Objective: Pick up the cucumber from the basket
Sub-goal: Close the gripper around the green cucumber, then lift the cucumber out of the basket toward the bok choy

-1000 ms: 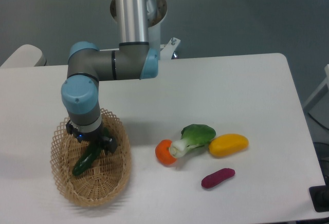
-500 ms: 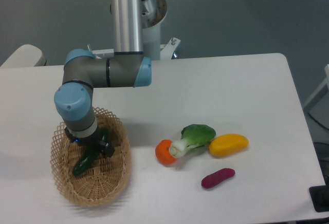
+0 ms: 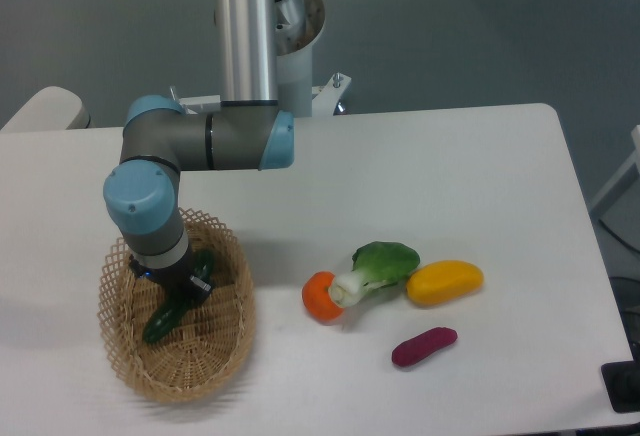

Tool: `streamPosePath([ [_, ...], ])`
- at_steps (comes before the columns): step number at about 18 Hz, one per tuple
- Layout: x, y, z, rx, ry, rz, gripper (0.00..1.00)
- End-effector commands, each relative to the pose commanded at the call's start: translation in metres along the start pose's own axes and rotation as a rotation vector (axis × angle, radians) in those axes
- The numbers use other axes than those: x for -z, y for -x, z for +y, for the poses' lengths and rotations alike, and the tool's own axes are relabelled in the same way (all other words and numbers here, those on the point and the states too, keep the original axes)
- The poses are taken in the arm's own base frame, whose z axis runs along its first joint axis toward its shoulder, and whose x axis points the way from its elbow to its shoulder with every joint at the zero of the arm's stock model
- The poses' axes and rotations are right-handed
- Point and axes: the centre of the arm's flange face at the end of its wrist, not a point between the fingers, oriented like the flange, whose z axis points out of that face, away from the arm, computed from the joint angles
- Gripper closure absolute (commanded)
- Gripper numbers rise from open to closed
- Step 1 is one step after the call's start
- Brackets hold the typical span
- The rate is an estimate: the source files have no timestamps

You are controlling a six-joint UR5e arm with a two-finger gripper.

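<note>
The dark green cucumber (image 3: 159, 323) lies slanted in the tan wicker basket (image 3: 195, 380) at the front left of the table. Its two ends show, while its middle is hidden under my gripper. My gripper (image 3: 181, 292) points straight down into the basket, its dark fingers (image 3: 201, 280) drawn in against the cucumber's middle. The cucumber still rests on the basket floor.
To the right of the basket on the white table lie an orange round vegetable (image 3: 320, 297), a green-and-white bok choy (image 3: 377, 265), a yellow vegetable (image 3: 444, 281) and a purple oblong vegetable (image 3: 424, 346). The arm's elbow and upright column (image 3: 246, 46) stand behind the basket.
The arm sank a little, then stopped. The fingers have drawn inward onto the cucumber. The cucumber has barely moved.
</note>
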Motion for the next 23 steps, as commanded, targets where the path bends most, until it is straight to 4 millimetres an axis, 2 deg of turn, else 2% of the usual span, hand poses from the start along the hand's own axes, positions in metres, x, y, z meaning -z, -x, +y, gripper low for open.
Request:
streamPosePath([
  [2,0.011,0.004,-0.002,-0.008,-0.014,-0.009,0.8],
  [5,0.045,0.017,-0.007,-0.07,-0.057,-0.045,0.8],
  [7,0.075,0.046,-0.001,-0.074,-0.085,-0.075,0.8],
  [10,0.108,0.082,0.009,-0.125,-0.089,-0.091,0.79],
  [14,0.135,0.151,0.035,-0.157,-0.057,-0.09,0.79],
  [17,0.152,0.204,0.069,-0.218,-0.028,-0.081,0.79],
  [20,0.167,0.24,0.102,-0.227,-0.027,-0.101,0.79],
  [23,0.167,0.265,0.13,-0.326,-0.008,-0.082,0.79],
])
